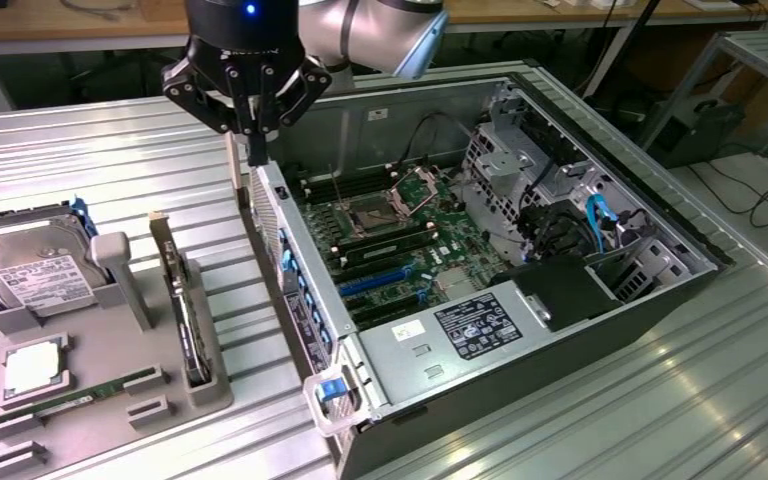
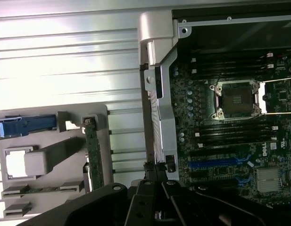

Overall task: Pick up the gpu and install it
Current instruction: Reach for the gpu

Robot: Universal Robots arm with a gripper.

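- Grey tray (image 1: 91, 345) on the bench (image 1: 131, 170) — the gpu (image 1: 187, 310) (image 2: 94, 155) stands on edge in a slot, with a hard drive (image 1: 31, 270) beside it.
- Open computer case (image 1: 491, 330) just beyond.
- Fingers (image 1: 256, 120) pinched together, empty — above the case's rear wall, apart from the gpu.

Silver-grey arm (image 1: 373, 30) carries a black tool (image 1: 259, 150) with what seems a blue light (image 1: 249, 10).

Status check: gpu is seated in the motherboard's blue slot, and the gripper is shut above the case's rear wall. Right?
Not quite. The gpu isn't in the blue slot; the exterior view shows it standing on edge in the grey tray, outside the case. The gripper is shut above the case's rear wall, as you said.
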